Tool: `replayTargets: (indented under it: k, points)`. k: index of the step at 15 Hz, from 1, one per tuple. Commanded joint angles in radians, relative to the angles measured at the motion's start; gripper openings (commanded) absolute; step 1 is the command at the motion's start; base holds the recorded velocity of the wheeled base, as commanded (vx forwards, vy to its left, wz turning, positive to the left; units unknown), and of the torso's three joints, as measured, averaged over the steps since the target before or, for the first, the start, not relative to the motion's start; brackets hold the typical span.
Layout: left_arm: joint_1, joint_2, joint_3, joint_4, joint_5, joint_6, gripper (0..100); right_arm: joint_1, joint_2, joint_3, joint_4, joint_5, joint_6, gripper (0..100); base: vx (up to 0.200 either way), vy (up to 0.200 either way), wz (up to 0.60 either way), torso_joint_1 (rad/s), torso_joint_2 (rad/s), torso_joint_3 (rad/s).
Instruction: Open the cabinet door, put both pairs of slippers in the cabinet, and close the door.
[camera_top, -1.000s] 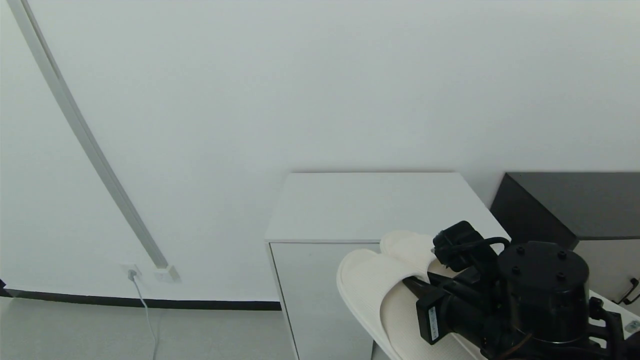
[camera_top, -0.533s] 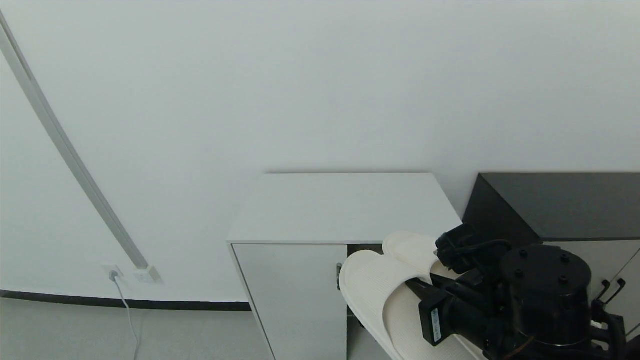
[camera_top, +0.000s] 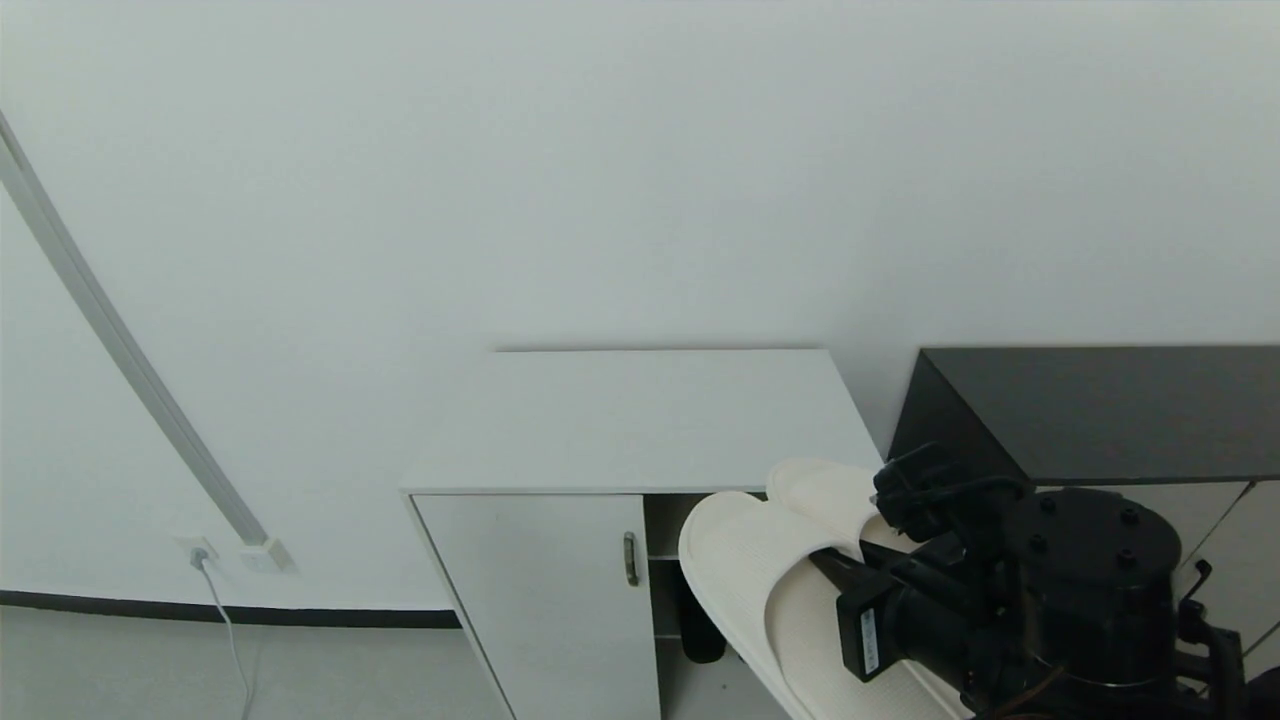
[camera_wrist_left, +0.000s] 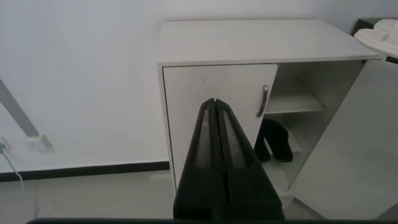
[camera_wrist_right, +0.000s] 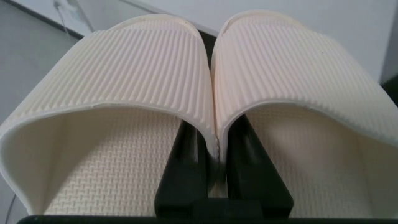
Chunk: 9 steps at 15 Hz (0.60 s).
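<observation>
White cabinet (camera_wrist_left: 249, 40), black slippers (camera_wrist_left: 277, 140) inside (door (camera_wrist_left: 367, 137) open)

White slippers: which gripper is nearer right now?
Right. The right gripper is shut on the white slippers, gripping both where they meet. The left gripper, shut and empty, sits apart, facing the cabinet front.

Black right arm (camera_top: 1090, 540), round cap, seemingly 4 screws.

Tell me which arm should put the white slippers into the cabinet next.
Right, most likely. The right gripper is shut on the white slippers, in front of the cabinet's open side. The left gripper is shut, holding nothing.
</observation>
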Motion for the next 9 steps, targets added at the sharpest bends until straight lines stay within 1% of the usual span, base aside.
replayTargets:
  k: [1, 9]
  points:
    - [0.000, 0.001, -0.001, 0.000, 0.000, -0.001, 0, 0.002, 0.004, 0.001, 0.000, 0.001, -0.001, 0, 0.000, 0.000, 0.00, 0.000, 0.00, 0.000]
    - [0.000, 0.001, -0.001, 0.000, 0.000, -0.002, 0, 0.001, 0.006, 0.002, 0.000, 0.001, -0.001, 0, 0.000, 0.000, 0.00, 0.000, 0.00, 0.000]
